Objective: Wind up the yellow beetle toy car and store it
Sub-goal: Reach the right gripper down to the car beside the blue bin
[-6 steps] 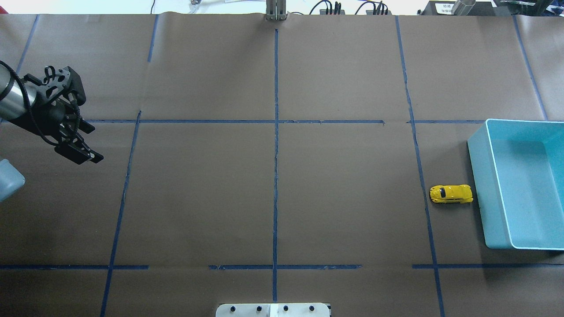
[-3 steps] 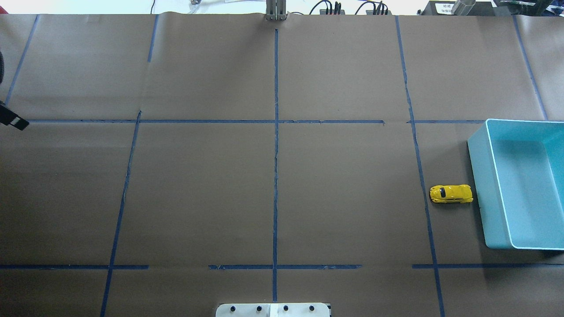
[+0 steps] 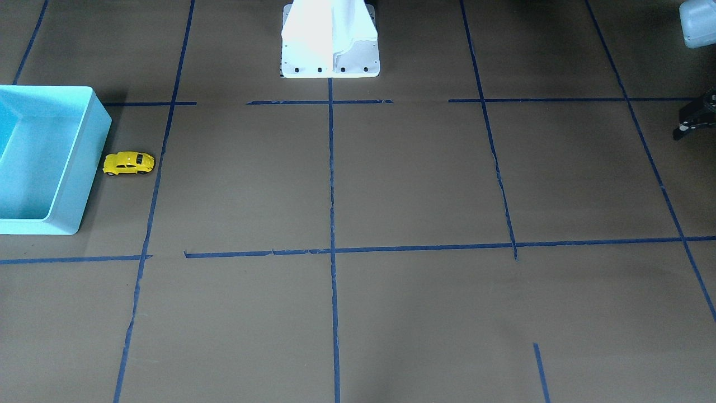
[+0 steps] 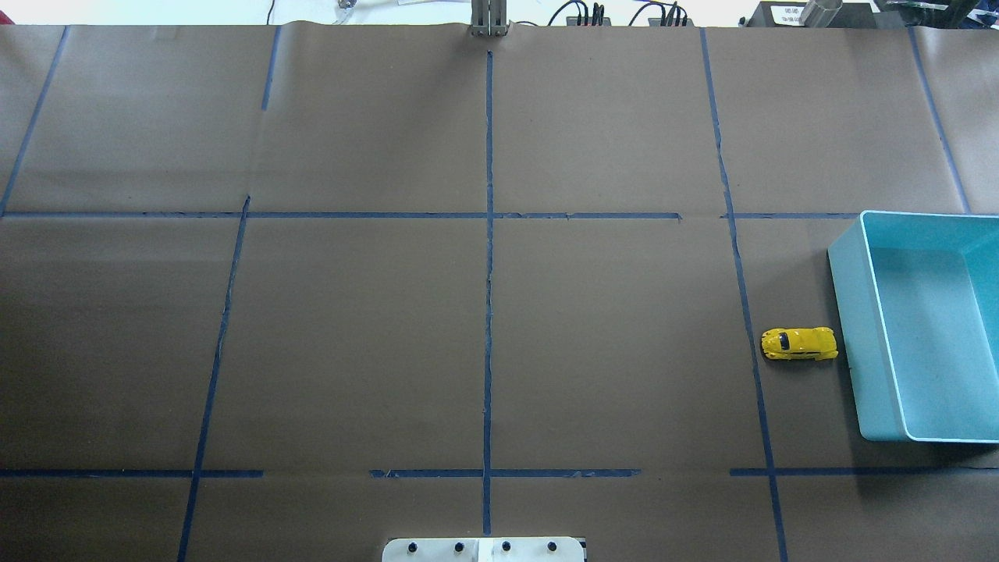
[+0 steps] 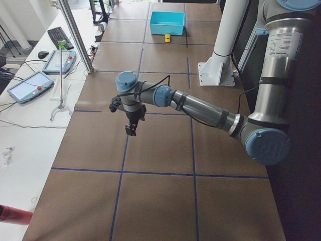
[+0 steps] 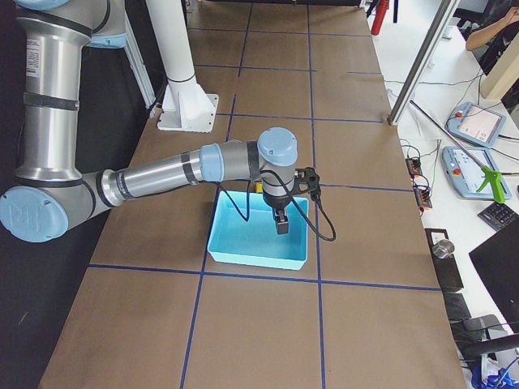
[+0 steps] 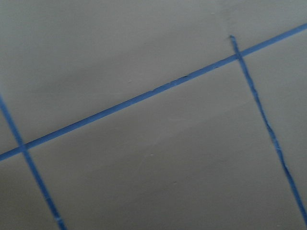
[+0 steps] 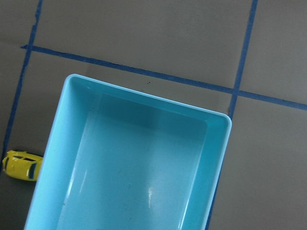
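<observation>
The yellow beetle toy car (image 4: 799, 343) stands on its wheels on the brown table, a short gap from the left wall of the turquoise bin (image 4: 855, 336). The front-facing view shows the car (image 3: 128, 163) beside the bin (image 3: 84, 162). The right wrist view looks down into the empty bin (image 8: 144, 93), with the car (image 8: 21, 165) just outside it. My right gripper (image 6: 280, 225) hangs over the bin (image 6: 255, 261); I cannot tell whether it is open or closed. My left gripper (image 5: 131, 129) hovers far from the car over the table's other end, and only its edge (image 3: 683, 131) shows in the front-facing view.
Blue tape lines (image 4: 488, 234) divide the brown paper cover into squares. The white robot pedestal (image 3: 330, 39) stands at the near-robot edge. Metal posts (image 5: 75, 35), tablets and cables sit on a side desk. A person's arm (image 6: 495, 24) shows beyond it.
My left arm has swung left out of the overhead view. The car and the bin have not moved.
</observation>
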`<move>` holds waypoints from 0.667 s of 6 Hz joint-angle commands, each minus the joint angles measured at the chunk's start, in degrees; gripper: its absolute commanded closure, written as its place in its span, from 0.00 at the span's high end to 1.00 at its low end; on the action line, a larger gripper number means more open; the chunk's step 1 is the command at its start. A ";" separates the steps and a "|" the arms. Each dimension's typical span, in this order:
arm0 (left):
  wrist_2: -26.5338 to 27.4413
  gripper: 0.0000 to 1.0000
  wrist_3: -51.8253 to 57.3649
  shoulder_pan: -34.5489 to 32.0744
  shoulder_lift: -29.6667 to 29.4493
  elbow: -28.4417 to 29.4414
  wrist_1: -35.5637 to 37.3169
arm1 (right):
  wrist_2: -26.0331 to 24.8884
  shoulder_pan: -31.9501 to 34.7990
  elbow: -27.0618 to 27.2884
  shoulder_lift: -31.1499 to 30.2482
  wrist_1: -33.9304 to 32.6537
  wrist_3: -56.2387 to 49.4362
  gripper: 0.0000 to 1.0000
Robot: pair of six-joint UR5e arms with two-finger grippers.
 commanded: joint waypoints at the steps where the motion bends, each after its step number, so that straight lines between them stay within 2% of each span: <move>1: 4.09 1.00 0.52 -2.01 4.31 1.66 -0.63 | -0.80 -9.67 2.67 5.87 0.16 0.15 1.00; 2: 3.91 1.00 0.44 -3.41 6.44 1.83 -0.64 | -7.79 -19.05 2.50 10.19 -0.11 0.59 1.00; 3: 3.74 1.00 0.53 -5.95 7.15 2.45 -0.73 | -9.69 -24.97 2.24 10.06 -0.11 -0.02 1.00; 4: 1.65 1.00 0.79 -10.93 8.20 6.45 -0.90 | -10.40 -31.39 1.89 9.62 0.50 -3.16 1.00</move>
